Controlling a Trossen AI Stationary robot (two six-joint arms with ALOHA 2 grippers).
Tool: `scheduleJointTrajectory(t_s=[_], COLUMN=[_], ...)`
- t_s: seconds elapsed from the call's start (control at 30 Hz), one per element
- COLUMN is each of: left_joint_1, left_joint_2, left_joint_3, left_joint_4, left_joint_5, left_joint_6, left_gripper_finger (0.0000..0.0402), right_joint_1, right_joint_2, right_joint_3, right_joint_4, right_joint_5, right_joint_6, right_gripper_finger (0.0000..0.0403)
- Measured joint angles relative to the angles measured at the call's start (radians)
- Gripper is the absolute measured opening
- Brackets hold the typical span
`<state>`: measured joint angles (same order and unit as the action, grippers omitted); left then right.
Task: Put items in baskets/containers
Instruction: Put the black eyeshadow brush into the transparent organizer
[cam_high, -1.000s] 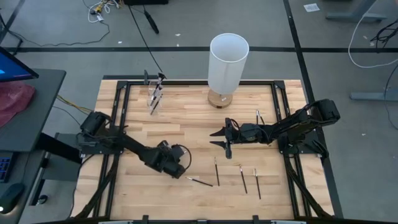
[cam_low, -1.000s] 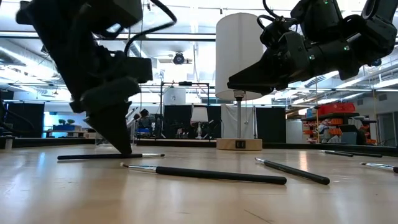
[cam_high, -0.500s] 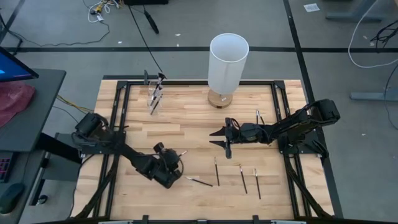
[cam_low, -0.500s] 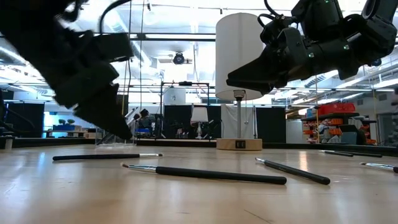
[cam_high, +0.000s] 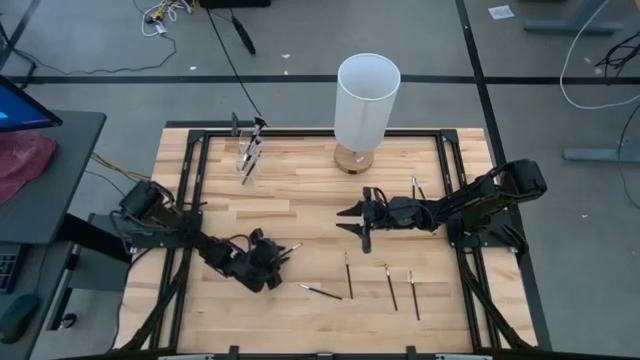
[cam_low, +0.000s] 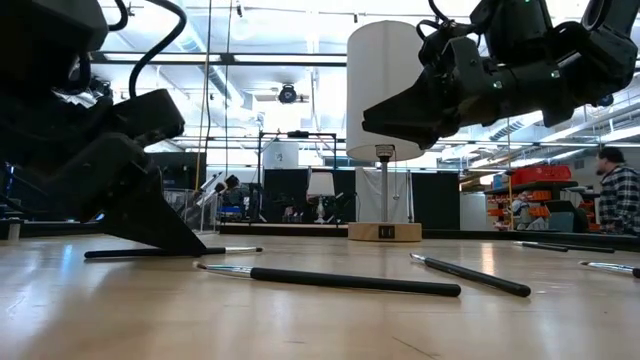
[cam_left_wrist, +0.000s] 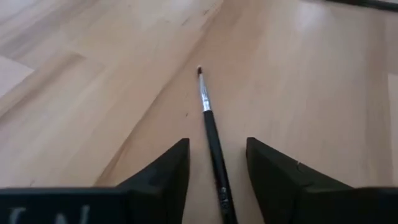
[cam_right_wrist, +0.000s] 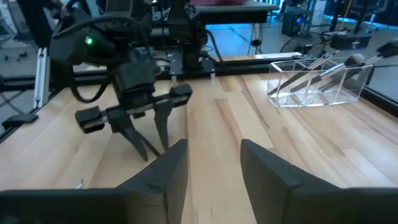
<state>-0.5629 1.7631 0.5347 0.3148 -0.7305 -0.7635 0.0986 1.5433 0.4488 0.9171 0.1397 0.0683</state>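
Left gripper (cam_left_wrist: 216, 163) low over the wood table (cam_high: 300, 195), fingers (cam_left_wrist: 163, 171) parted either side of a brush (cam_left_wrist: 211, 134) lying flat between them, neither finger seen touching it; same gripper (cam_high: 268, 254) at the table's front left in the high view, brush tip (cam_high: 294, 245) poking out just beyond it; in the low view, left gripper (cam_low: 175, 232) tilted down to the tabletop with that brush (cam_low: 170, 252) flat beside the fingertips. Right gripper (cam_right_wrist: 212, 163) held above the table's middle, fingers (cam_right_wrist: 165, 169) spread with nothing between them; seen from above (cam_high: 360, 217) pointing toward the left arm; raised well off the surface in the low view (cam_low: 375, 113). Four more brushes flat along the front edge: one (cam_high: 323, 291) nearest the left gripper, then three (cam_high: 348, 274) (cam_high: 391, 285) (cam_high: 413, 294) lying side by side; two more brushes beside the right arm. Clear holder (cam_high: 248, 157) at the back left, well apart from both grippers, several brushes (cam_right_wrist: 323, 70) already standing tilted inside. White lamp (cam_high: 364, 105) at the back centre.
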Motion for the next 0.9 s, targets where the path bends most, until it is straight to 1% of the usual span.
scheduleJointTrajectory(t_s=[0.17,0.37,0.4,0.57,0.8,0.9], left_joint_1=[0.014,0.010,0.008,0.008,0.009,0.008], left_joint_2=[0.004,0.016,0.019,0.022,0.035,0.039], left_joint_3=[-0.037,-0.070,-0.076,-0.085,-0.095,-0.095], left_joint_4=[0.010,0.047,0.061,0.088,0.206,0.264], left_joint_5=[0.049,0.066,0.059,0.059,0.046,0.017], left_joint_6=[0.017,-0.017,-0.022,-0.029,-0.026,-0.024], left_gripper_finger=[0.0110,0.0022,0.0015,0.0014,0.0014,0.0014], right_joint_1=[0.000,0.000,0.000,0.000,0.001,0.008], right_joint_2=[0.000,0.000,0.000,0.000,0.000,0.000], right_joint_3=[0.000,0.000,0.000,0.000,0.000,0.000], right_joint_4=[0.017,0.031,0.031,0.024,0.014,-0.001], right_joint_5=[0.010,0.011,0.010,0.010,0.001,-0.001], right_joint_6=[0.004,0.003,0.003,-0.004,-0.024,-0.024], right_gripper_finger=[0.0148,0.0148,0.0148,0.0148,0.0148,0.0148])
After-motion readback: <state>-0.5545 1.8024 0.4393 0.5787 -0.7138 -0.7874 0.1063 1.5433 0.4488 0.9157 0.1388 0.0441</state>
